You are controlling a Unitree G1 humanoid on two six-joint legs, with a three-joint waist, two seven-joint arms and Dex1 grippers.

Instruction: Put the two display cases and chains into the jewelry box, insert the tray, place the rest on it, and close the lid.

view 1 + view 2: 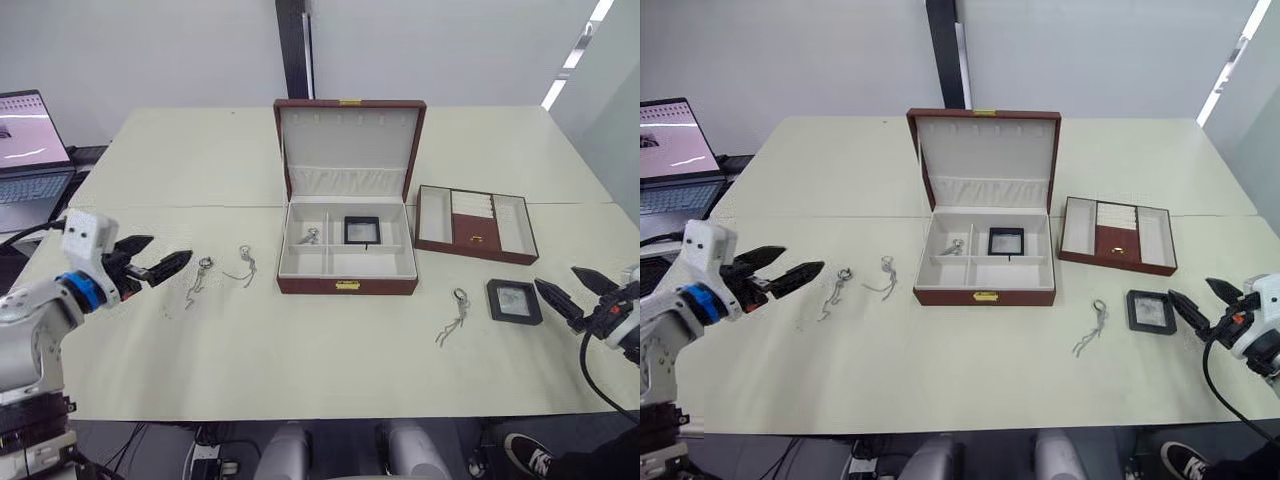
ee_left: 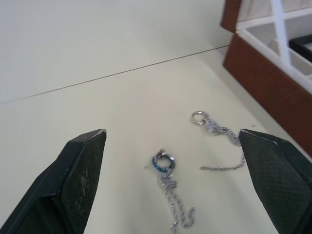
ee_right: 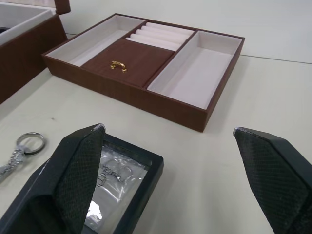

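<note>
On the desk (image 1: 300,350), the jewelry box (image 1: 346,283) sits at centre with its lid (image 1: 350,140) raised; inside lie one display case (image 1: 361,230) and a chain (image 1: 309,237). The tray (image 1: 476,225) rests at its 3 o'clock. The left claw (image 1: 160,264) gapes, empty, pointing at two chains (image 1: 197,281) (image 1: 244,264) at the box's 9 o'clock. The right claw (image 1: 575,292) — fingers spread, holding nothing — hovers just beside the second case (image 1: 514,301), a fourth chain (image 1: 455,316) at that case's 9 o'clock.
</note>
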